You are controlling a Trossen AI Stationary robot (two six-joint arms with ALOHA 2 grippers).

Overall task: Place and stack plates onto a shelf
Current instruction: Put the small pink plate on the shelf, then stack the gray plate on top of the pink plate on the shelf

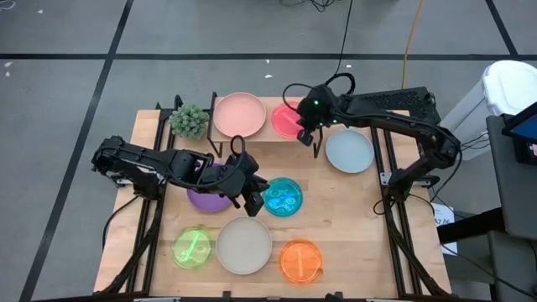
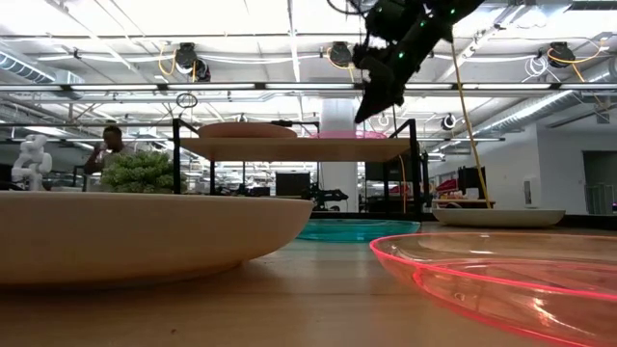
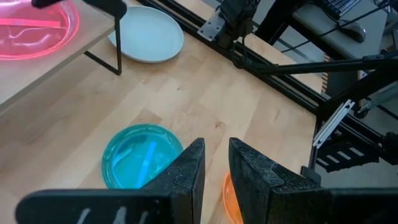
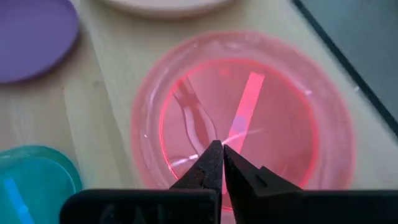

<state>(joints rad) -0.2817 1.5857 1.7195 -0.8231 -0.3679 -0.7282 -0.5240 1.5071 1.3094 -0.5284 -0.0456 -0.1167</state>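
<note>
1. High view: light-wood tabletop (image 1: pixel 352 210) on grey floor; shelf (image 1: pixel 252 126) carries the pale pink plate (image 1: pixel 240 113) and hot pink plate (image 1: pixel 287 120).
2. Low view: bright ceiling lights; a person (image 2: pixel 108 146) sits far behind.
3. Left wrist view: left gripper (image 3: pixel 214 163), fingers narrowly apart, above the blue plate (image 3: pixel 138 155).
4. Right wrist view: right gripper (image 4: pixel 222 163), fingers closed and empty, over the hot pink plate.

Hot pink plate (image 4: pixel 242 118); pale pink plate (image 1: pixel 239 114); purple plate (image 1: pixel 207 198); translucent blue plate (image 1: pixel 283 197).
</note>
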